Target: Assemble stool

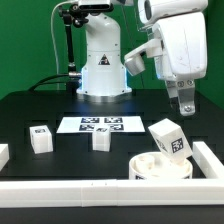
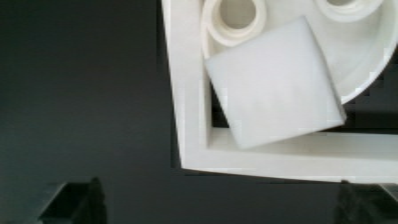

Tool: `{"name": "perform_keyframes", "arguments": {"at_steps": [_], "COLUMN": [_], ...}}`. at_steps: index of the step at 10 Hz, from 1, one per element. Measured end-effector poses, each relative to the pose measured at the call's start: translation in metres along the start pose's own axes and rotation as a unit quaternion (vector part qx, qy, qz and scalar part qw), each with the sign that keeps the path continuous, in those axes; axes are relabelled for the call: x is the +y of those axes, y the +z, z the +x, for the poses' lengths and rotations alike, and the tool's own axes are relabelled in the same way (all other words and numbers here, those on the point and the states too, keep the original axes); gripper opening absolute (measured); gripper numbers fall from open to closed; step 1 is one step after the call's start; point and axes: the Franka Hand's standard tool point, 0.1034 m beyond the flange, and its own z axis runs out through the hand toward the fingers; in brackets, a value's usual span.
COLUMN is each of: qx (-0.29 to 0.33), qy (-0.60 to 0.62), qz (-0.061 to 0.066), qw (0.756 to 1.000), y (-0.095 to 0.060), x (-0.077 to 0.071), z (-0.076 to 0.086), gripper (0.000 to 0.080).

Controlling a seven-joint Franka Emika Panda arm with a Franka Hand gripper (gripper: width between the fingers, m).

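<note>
White plastic parts lie on a black worktop (image 1: 30, 110), and the jaws hang wide open above them, holding and touching nothing; in the wrist view the two dark fingertips (image 2: 79, 200) show far apart with only bare worktop between them. The round seat (image 1: 157, 166) lies flat in the corner of the long white rail (image 1: 208, 160), at the exterior view's right, its holes facing up. One leg block (image 1: 170, 138) rests on the seat's rim, tilted, its long axis leaning with the upper end toward the exterior view's left and a tag face turned to the camera. Two more leg blocks (image 1: 41, 138) (image 1: 101, 140) stand upright and well apart, just in front of the marker board (image 1: 92, 125). The arm (image 1: 175, 45) reaches from its base (image 1: 100, 65) toward the exterior view's right, its hand pointing straight down, clear above the seat and the leaning block.
</note>
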Motion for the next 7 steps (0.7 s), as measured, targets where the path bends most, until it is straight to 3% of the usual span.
{"name": "perform_keyframes", "arguments": {"at_steps": [1, 7], "qx": [0.002, 0.002], "qy": [-0.031, -0.049], "qz": [-0.011, -0.014], "qw": [0.999, 0.999], "y": [0.0038, 0.0107], "x": [-0.0006, -0.0086], "z": [-0.0035, -0.0127], "gripper": [0.0648, 0.0648]}}
